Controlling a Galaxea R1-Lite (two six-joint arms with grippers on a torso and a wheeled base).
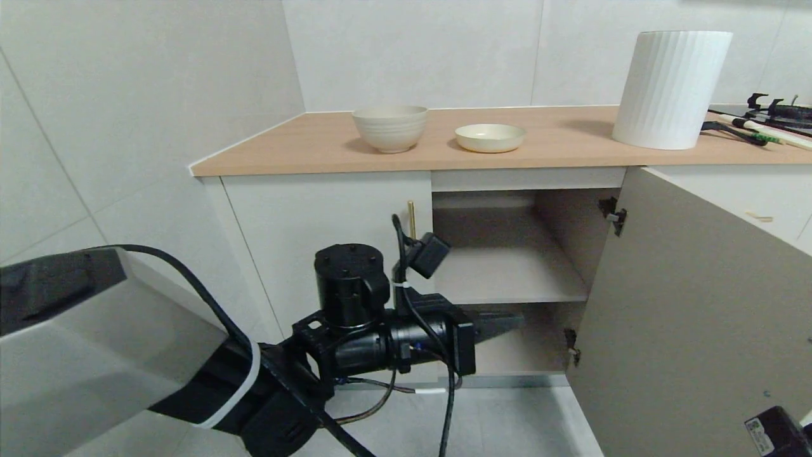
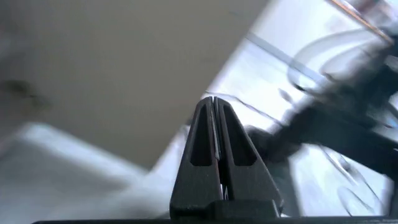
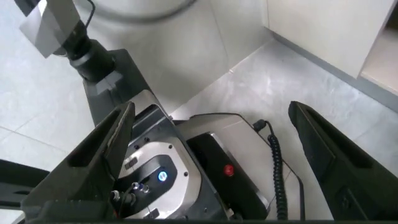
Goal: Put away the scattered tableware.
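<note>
A ribbed cream bowl (image 1: pixel 389 128) stands on the wooden countertop (image 1: pixel 317 149), left of centre. A shallow cream dish (image 1: pixel 490 137) sits just to its right, apart from it. My left gripper (image 1: pixel 515 321) is low in front of the open cabinet (image 1: pixel 507 273), level with the lower compartment and pointing right, toward the open door. Its fingers (image 2: pixel 213 134) are pressed together with nothing between them. My right gripper (image 3: pixel 211 112) hangs low over the tiled floor, its fingers (image 3: pixel 102 149) spread wide and empty.
The cabinet door (image 1: pixel 685 317) stands swung open at the right. A tall white ribbed cylinder (image 1: pixel 672 89) and black tools (image 1: pixel 761 124) occupy the counter's right end. A closed door with a brass handle (image 1: pixel 411 219) is on the left, next to the tiled corner wall.
</note>
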